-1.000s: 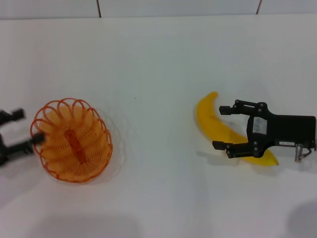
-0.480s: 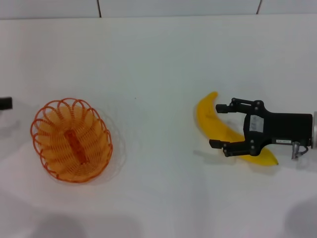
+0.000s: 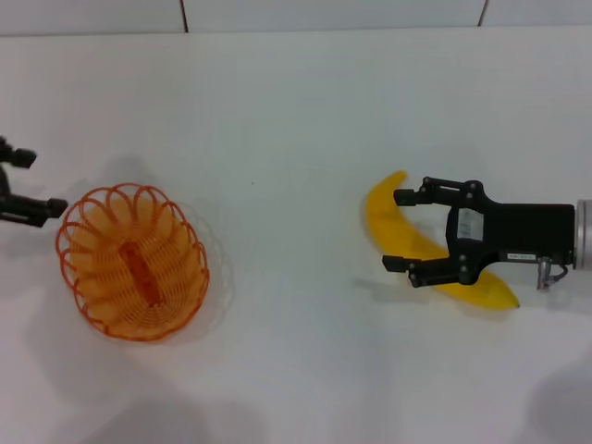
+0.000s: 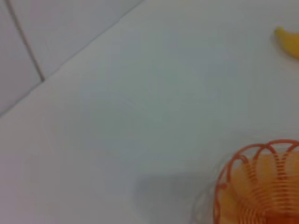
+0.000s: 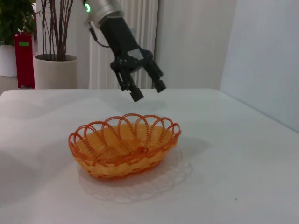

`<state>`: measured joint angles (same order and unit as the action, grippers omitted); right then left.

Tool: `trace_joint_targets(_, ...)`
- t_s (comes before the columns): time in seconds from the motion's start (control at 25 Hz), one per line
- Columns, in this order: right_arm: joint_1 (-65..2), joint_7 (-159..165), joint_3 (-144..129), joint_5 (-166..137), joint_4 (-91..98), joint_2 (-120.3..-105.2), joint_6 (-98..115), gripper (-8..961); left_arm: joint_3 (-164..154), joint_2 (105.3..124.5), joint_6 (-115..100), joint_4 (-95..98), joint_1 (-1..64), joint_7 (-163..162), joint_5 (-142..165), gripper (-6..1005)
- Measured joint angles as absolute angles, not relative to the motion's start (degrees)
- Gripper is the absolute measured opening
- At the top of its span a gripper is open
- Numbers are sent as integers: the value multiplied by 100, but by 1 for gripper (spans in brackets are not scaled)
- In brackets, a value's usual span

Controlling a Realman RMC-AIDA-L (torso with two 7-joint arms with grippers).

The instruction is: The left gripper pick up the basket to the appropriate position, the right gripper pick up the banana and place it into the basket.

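The table [image 3: 296, 111] is seen as a plain white surface; it carries the 2 task items, which are set well apart. A white tiled wall [image 3: 333, 14] is noted along its far edge.

The right arm [image 3: 585, 236] is recorded entering from the right side of the head view, lying low over the table. The left arm [image 5: 105, 14] is observed in the right wrist view, reaching down from above toward the far side of the basket.

The banana [image 3: 407, 242] is found lying flat on the table on the right side, its curve bulging toward the basket. Its near end is recorded toward the right arm; its middle is covered by the claw.

The basket [image 3: 132, 262] is found standing upright on the table on the left side, with nothing in it. In the left wrist view only part of its rim [image 4: 254, 179] is shown.

The right gripper [image 3: 400, 231] is recorded with its fingers spread, 1 on each side of the banana. Contact with the fruit cannot be confirmed.

The left gripper [image 5: 148, 92] is observed raised above the table, just beyond the basket's far-left rim and clear of it. Its fingers are spread and nothing is held. In the head view it [image 3: 37, 183] is cut off at the left edge.
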<state>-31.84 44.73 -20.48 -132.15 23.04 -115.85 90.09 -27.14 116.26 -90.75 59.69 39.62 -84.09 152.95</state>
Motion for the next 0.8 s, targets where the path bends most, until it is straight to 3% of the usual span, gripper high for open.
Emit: trace_joint_targets(0.8,-3325,4558,-2048,-13219,2276,-11584,9009,880,-3505,11634,-8084,4669,4545,-8140,15350,856)
